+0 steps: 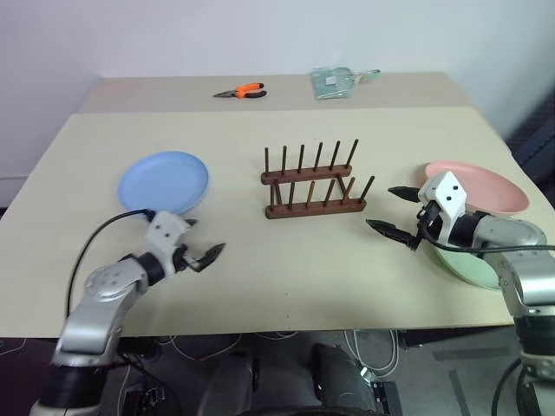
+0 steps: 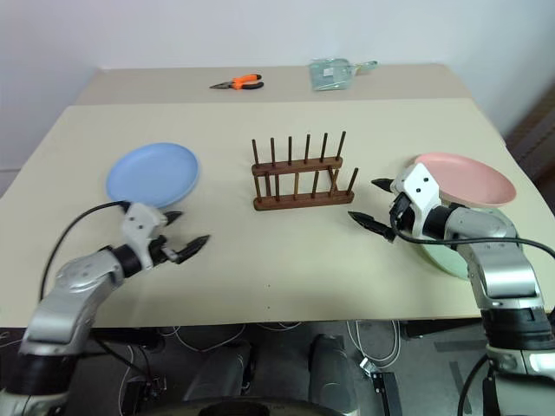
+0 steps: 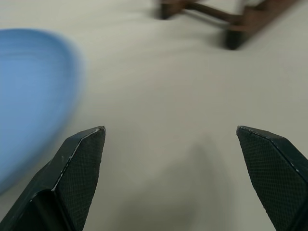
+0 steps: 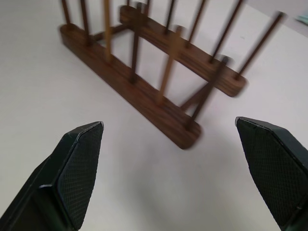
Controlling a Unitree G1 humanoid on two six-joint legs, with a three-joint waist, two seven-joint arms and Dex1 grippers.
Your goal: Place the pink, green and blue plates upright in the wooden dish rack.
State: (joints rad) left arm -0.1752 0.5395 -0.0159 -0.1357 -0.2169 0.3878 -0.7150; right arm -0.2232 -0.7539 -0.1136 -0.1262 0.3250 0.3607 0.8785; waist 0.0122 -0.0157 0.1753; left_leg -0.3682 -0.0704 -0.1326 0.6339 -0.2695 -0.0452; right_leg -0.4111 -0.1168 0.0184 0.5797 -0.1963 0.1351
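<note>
**Rack empty, both grippers wide open**

You have the wooden dish rack mid-worktop, holding nothing. The blue plate lies flat to its left, near your left gripper. The pink plate rests on the green plate behind your right gripper. Both sets of fingers are spread wide, holding nothing.

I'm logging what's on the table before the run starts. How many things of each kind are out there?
Plates: 3, namely the blue plate, the pink plate and the green plate, which sits partly under the pink one
Wooden dish rack: 1, holding nothing
Orange-handled pliers: 1
Clear packet at the far edge: 1
Total: 6
</note>
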